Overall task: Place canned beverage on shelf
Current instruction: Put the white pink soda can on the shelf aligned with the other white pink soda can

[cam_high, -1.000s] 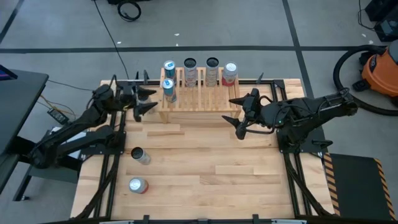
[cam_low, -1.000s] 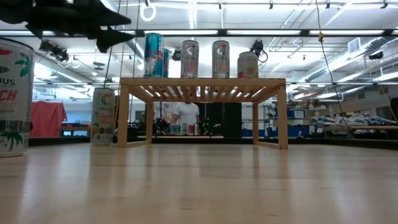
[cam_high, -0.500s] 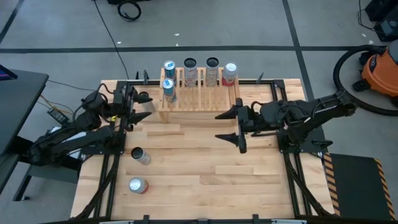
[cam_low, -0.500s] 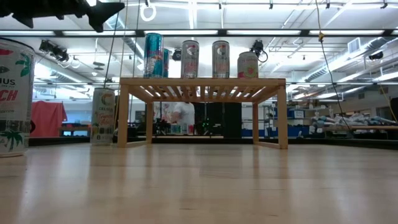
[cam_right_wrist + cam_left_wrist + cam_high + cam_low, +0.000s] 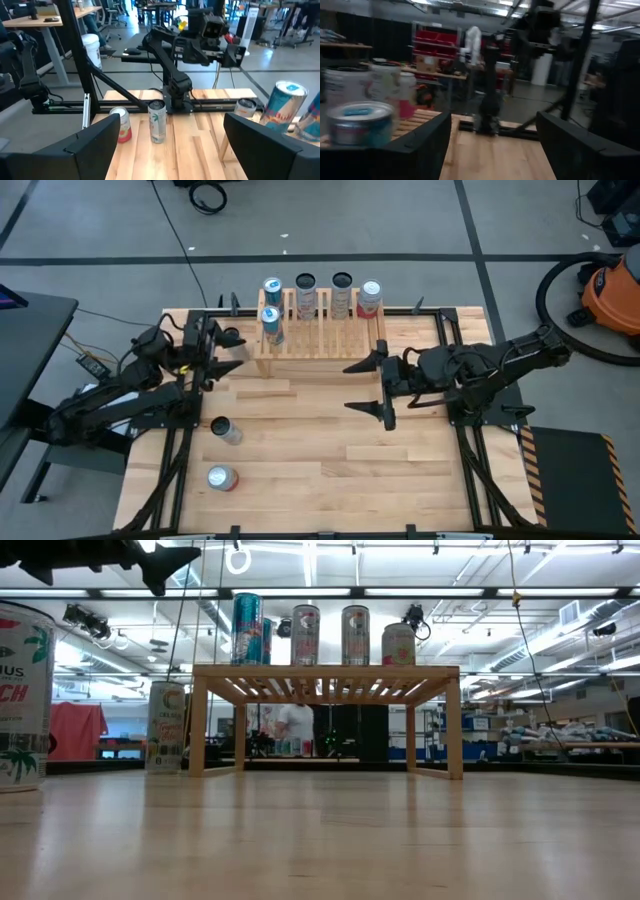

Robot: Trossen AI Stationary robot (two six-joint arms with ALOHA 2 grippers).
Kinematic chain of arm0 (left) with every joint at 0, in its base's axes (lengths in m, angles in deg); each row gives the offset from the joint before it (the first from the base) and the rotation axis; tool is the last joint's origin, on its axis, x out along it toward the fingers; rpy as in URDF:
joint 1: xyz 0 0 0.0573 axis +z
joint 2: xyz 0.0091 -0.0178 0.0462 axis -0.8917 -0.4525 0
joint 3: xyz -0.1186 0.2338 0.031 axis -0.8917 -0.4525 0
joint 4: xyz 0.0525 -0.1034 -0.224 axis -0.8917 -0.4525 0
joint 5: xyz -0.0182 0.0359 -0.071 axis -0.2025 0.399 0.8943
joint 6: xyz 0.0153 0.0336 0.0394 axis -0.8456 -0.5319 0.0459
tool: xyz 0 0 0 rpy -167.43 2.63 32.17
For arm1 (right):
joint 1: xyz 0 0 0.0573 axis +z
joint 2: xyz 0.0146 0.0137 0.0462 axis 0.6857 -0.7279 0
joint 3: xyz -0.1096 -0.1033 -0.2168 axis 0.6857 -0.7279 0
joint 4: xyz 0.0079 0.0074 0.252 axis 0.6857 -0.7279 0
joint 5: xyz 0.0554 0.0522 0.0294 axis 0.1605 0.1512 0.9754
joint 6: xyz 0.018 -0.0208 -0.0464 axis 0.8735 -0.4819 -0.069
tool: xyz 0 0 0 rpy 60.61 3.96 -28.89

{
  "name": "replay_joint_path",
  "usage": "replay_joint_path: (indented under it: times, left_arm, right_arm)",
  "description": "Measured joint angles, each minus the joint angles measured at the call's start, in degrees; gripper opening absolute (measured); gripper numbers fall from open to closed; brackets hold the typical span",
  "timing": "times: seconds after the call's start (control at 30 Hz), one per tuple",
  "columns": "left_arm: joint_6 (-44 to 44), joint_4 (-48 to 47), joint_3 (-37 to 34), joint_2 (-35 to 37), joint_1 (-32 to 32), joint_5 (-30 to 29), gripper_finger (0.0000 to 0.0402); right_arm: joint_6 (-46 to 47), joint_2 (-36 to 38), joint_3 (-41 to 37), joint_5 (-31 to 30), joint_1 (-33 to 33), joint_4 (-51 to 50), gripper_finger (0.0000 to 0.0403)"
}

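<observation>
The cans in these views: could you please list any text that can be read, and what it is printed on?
"US" above "CH": cut-off letters on the large near can at the low view's left edge.
Can beside the shelf leg: lettering too small.
Five cans on the shelf: labels unreadable.

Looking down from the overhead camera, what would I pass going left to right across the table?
Left tool → three loose cans, one white-and-red, two silver → shelf → right tool
</observation>
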Motion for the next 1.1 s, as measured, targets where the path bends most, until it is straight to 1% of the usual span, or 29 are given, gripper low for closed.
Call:
replay_joint_path:
  times: [0.1, 0.2, 0.27, 0.33, 0.4, 0.43, 0.6, 0.77, 0.83, 0.9, 1.0, 1.03, 1.1]
  left_arm:
    - [0.7, -2.3, 0.0, 0.6, -1.2, 2.6, 0.0293]
    - [-0.8, -8.8, 0.0, 1.5, -3.3, 2.7, 0.0293]
    - [-2.5, -12.9, 0.0, 2.0, -5.0, 1.1, 0.0293]
    - [-3.8, -14.8, 0.0, 2.2, -6.8, -2.4, 0.0293]
    - [-4.5, -14.9, 0.0, 2.2, -8.4, -5.9, 0.0293]
    - [-5.2, -14.6, 0.0, 2.2, -9.0, -6.6, 0.0293]
    - [-9.7, -13.9, 0.0, 2.2, -12.0, -5.9, 0.0293]
    - [-12.9, -13.9, 0.0, 2.1, -13.8, -6.1, 0.0293]
    - [-12.3, -13.9, 0.0, 2.1, -14.3, -6.4, 0.0293]
    - [-8.9, -14.5, 0.0, 2.1, -15.0, -6.4, 0.0293]
    - [-7.8, -17.9, 0.0, 2.1, -17.1, -6.6, 0.0293]
    - [-8.3, -19.2, 0.0, 2.1, -18.2, -7.2, 0.0293]
    - [-8.2, -20.9, 0.0, 2.1, -20.8, -11.0, 0.0293]
  right_arm:
    - [0.4, 0.0, 0.0, 0.0, 0.1, -0.6, 0.0365]
    - [0.4, 0.0, 0.0, -0.3, 0.1, -0.6, 0.0364]
    - [0.4, 0.0, 0.0, -2.1, 0.1, -0.3, 0.0364]
    - [0.2, 0.0, 0.0, -4.3, 0.1, 0.0, 0.0364]
    - [-0.1, 0.0, 0.0, -5.8, -0.1, 0.0, 0.0364]
    - [-0.1, 0.0, 0.0, -6.3, -0.3, 0.0, 0.0364]
    - [-0.2, 0.0, 0.0, -6.7, -0.8, 0.0, 0.0364]
    - [-0.2, 0.0, 0.0, -7.0, -0.8, -0.2, 0.0364]
    - [-0.2, 0.0, 0.0, -7.6, -0.8, -0.2, 0.0364]
    - [-0.2, 0.0, 0.0, -7.6, -0.8, -0.2, 0.0364]
    - [-0.2, 0.0, 0.0, -7.6, -0.8, -0.2, 0.0364]
    - [-0.2, 0.0, 0.0, -7.6, -0.8, -0.3, 0.0364]
    - [-0.2, 0.0, 0.0, -7.6, -0.8, -0.3, 0.0364]
